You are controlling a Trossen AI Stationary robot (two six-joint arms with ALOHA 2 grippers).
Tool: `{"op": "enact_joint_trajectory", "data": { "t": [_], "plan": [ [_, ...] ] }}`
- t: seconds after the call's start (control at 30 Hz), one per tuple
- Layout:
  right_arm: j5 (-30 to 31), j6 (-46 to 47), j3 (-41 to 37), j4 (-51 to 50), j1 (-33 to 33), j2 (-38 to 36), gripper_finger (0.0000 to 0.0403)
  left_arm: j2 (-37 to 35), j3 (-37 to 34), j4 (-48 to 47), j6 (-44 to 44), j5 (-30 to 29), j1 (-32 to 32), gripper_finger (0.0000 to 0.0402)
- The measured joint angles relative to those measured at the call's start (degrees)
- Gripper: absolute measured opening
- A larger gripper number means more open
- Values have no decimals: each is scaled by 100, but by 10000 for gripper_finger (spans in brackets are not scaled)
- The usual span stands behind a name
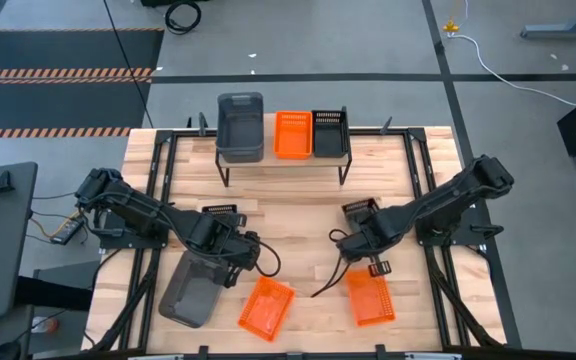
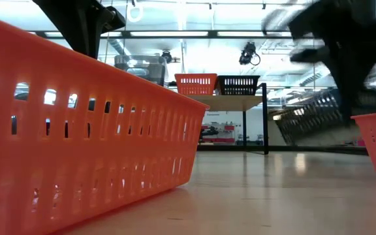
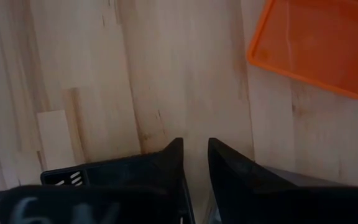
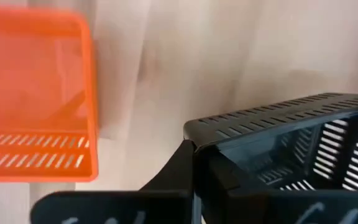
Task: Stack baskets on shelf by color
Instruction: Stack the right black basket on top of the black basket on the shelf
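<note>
The shelf (image 1: 283,158) stands at the table's far middle and carries a grey basket (image 1: 240,125), an orange basket (image 1: 293,133) and a black basket (image 1: 329,133). My right gripper (image 4: 196,149) is shut on a black basket (image 4: 291,143) right of the table's middle (image 1: 360,212). My left gripper (image 3: 195,146) hangs left of the middle (image 1: 230,255), at the far right end of a tilted grey basket (image 1: 193,290). Two orange baskets (image 1: 267,305) (image 1: 370,295) rest on their bottoms near the front edge. My left gripper slants down from the far left to above the grey basket's far right end (image 1: 225,263). Wood shows between the fingertips (image 3: 178,152), and the fingers touch nothing. My right gripper pinches the black basket's end wall beside a corner (image 4: 194,138), one finger outside, one inside. The fingers point down from above. The basket hangs tilted below them, clear of the table (image 2: 309,117).
Another black basket (image 1: 220,211) lies on the table just behind my left gripper. Bare planks lie between the shelf and both grippers. The arms' black frames (image 1: 158,180) (image 1: 423,180) run along both sides, and a cable (image 1: 328,280) trails beside the right orange basket.
</note>
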Motion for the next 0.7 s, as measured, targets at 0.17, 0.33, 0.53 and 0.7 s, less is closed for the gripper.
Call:
{"op": "enact_joint_trajectory", "data": {
  "t": [0.17,0.33,0.53,0.7],
  "plan": [
    [623,-188,1276,-912,-8,0,18,0,0,0,-2,0,0,82],
    [1399,-607,2497,-1274,-179,0,14,0,0,-2,0,0,0,76],
    [1937,-1357,3605,-1023,-846,-9,15,0,0,-2,15,-27,0,81],
    [1799,-2126,3931,-336,-1722,-11,15,0,0,-2,26,-185,1,79]
  ]
}}
